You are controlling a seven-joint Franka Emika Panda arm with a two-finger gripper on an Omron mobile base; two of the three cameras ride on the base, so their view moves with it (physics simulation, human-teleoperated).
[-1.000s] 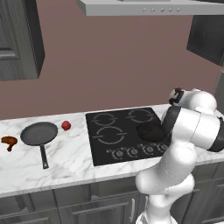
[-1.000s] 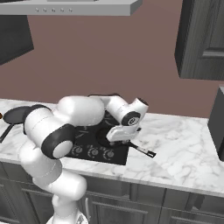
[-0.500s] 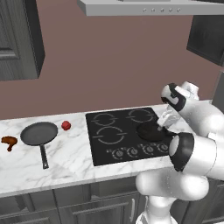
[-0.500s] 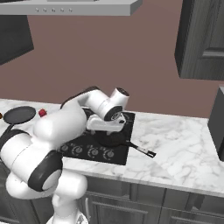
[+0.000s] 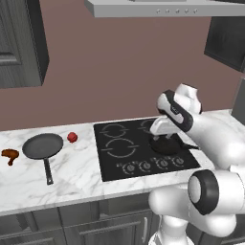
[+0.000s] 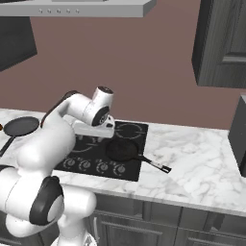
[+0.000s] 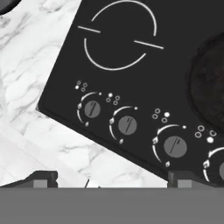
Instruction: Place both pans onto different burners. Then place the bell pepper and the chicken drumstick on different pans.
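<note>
The smaller black pan point(image 5: 165, 145) point(image 6: 122, 150) sits on the front right burner of the black cooktop point(image 5: 109, 168), its handle pointing right over the counter. My gripper point(image 5: 161, 129) point(image 6: 92, 130) point(image 7: 111, 178) hovers open and empty just left of it, above the front left burner point(image 5: 119, 148) point(image 7: 119, 37) and the knobs point(image 7: 126, 126). On the marble counter left of the cooktop lies the wide grey pan point(image 5: 43, 145) point(image 6: 20, 126). The red bell pepper point(image 5: 72, 137) rests right of that pan, and the brown chicken drumstick point(image 5: 9, 154) lies to its left.
A range hood point(image 5: 167, 7) hangs above the cooktop. Dark wall cabinets point(image 5: 21, 43) flank it, and a tall dark block point(image 6: 238, 137) stands at the counter's right end. Bare marble point(image 6: 197, 163) stretches to the right of the cooktop.
My arm has swung left, away from above the small black pan toward the cooktop's front left burner. The jaws stay open. The pan has not moved.
</note>
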